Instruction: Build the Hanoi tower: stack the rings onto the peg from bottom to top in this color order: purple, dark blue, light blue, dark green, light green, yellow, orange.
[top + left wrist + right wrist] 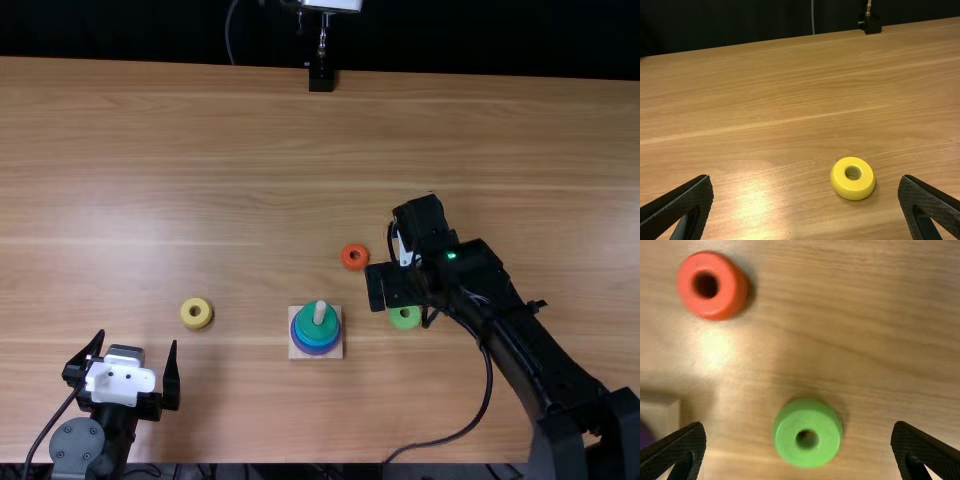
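Note:
My left gripper [128, 370] stands open at the near left; the yellow ring [197, 313] lies beyond it to the right. In the left wrist view the yellow ring [853, 178] is near the open left gripper [806, 207]. The peg [320, 312] on its square base [316, 353] carries purple, dark blue, light blue and dark green rings [311, 325], dark green on top. My right gripper [395, 288] is over the table right of the base, beside the light green ring [405, 318]. The right wrist view has the light green ring [807, 433] between the fingers of the open right gripper [799, 450], below them.
The orange ring [355, 257] lies beyond the base, to its right, close to the right gripper; it is also in the right wrist view [712, 285]. A black stand [321, 78] is at the table's far edge. A cable [478, 412] loops under the right arm.

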You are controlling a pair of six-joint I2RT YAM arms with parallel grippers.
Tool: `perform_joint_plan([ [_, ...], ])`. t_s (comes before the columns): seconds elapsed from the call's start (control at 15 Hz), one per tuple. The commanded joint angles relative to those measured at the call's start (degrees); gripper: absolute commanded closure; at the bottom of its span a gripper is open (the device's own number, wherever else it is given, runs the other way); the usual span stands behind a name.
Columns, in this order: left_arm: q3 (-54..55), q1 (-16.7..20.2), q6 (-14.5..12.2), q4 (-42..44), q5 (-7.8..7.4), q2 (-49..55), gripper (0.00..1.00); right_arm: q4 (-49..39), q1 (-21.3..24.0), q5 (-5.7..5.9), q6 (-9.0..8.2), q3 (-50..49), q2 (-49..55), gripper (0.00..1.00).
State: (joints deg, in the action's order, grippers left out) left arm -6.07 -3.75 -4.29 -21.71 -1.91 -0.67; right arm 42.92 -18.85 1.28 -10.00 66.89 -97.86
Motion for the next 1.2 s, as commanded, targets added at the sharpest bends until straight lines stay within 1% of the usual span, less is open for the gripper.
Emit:
perform_joint_plan([
  [0.0,6.1,0.1,-0.3,-4.9,-0.41,0.7,0.0,-1.7,0.9,0.51,-4.87,-3.5,3.0,0.0],
  [0.07,6.1,0.1,-0.3,-4.9,-0.3,0.7,0.0,-2.2,0.9,0.51,-5.19,-5.5,3.9,0.0],
  [0.27,6.1,0.1,-0.3,-4.9,-0.3,0.7,0.0,-2.2,0.9,0.51,-5.19,-8.6,5.1,0.0],
  [1.13,6.1,0.1,-0.3,-4.9,-0.3,0.7,0.0,-4.9,0.5,0.94,-5.4,-10.2,4.9,0.0],
])
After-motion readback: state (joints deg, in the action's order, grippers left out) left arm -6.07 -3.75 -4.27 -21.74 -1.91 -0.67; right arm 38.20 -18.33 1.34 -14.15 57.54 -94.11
